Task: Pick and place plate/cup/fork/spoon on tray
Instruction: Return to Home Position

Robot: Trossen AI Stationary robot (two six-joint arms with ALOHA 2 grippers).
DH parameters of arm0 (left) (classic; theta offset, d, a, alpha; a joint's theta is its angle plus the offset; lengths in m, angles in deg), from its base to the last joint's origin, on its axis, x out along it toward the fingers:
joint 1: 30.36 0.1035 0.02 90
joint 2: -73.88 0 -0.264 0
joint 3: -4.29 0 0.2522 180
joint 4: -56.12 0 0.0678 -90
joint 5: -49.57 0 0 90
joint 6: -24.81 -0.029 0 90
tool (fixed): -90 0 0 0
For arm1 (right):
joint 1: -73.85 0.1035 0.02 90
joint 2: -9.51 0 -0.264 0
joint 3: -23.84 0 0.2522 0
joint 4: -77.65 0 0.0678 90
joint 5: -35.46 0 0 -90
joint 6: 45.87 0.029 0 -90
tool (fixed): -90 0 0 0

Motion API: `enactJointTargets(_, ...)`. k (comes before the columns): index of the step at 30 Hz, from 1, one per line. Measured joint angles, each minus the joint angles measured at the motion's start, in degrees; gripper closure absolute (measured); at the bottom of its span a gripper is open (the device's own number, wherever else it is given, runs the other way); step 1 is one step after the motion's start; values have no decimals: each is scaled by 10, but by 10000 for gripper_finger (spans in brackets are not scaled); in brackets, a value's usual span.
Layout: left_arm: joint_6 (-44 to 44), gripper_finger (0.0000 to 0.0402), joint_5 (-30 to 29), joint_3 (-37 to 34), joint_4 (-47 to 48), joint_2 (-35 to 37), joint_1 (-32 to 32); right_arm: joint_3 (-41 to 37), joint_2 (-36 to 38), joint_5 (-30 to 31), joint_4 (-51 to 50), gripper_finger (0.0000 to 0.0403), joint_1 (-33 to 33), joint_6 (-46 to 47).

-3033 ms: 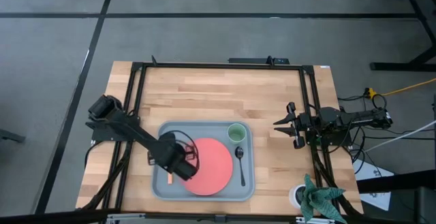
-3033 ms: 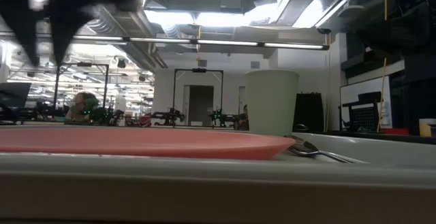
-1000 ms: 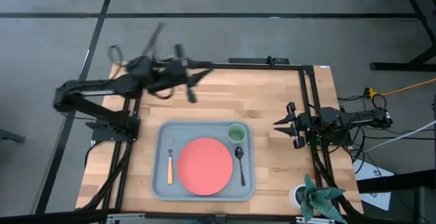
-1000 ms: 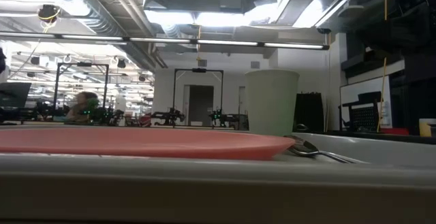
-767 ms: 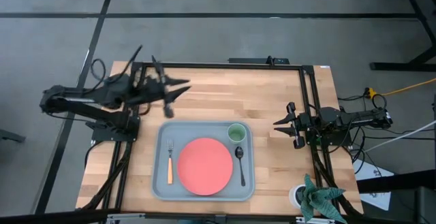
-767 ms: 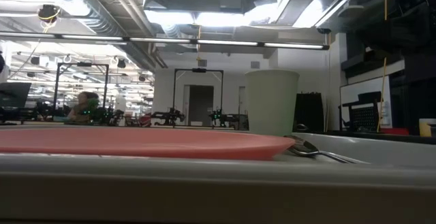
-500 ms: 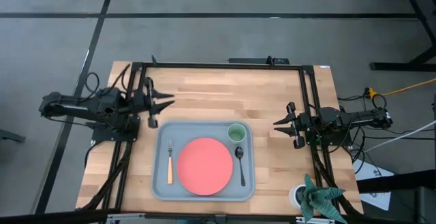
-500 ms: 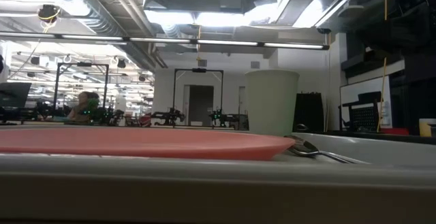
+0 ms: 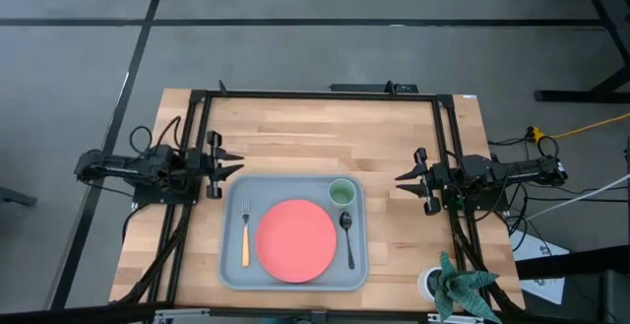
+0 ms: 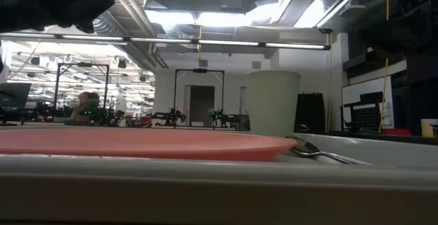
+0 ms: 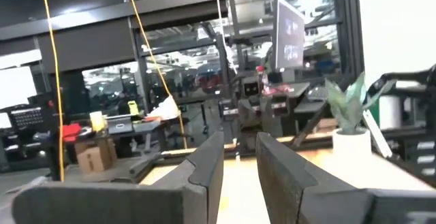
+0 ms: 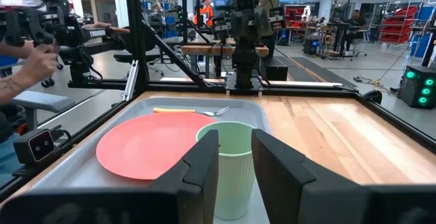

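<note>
The blue-grey tray (image 9: 228,265) lies on the table's near middle. On it lie the coral-red plate (image 9: 295,240), the pale-green cup (image 9: 342,193) at its far right corner, the orange-handled fork (image 9: 245,235) left of the plate, and the dark spoon (image 9: 347,233) right of it. The right wrist view shows the cup (image 12: 235,163), plate (image 12: 150,146) and fork (image 12: 191,111). My left gripper (image 9: 234,163) is open and empty at the table's left edge, just off the tray's far left corner. My right gripper (image 9: 402,178) is open and empty at the right edge, pointing at the cup.
A white pot with a green plant (image 9: 456,285) stands at the table's near right corner. A black frame (image 9: 315,93) runs round the table's far and side edges. Bare wood lies between the tray and the far edge. A person (image 12: 27,54) shows beyond the table's left side.
My left arm has risen from low over the tray's left part and drawn back toward the left edge. It now is held level above the table, pointing across the table. The tableware on the tray and my right arm have kept still.
</note>
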Motion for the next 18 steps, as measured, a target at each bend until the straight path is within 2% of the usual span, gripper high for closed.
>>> enactJointTargets(4, -3, 321, 3, -5, 53, 28, 0, 0, 0, 0, 0, 308, 0, 0)
enactJointTargets(13, 11, 321, 9, -5, 184, 27, -3, 0, 0, 0, 0, 308, 0, 0)
enactJointTargets(18, -23, 321, -11, -5, 182, 27, -69, 0, 0, 0, 0, 308, 0, 0)
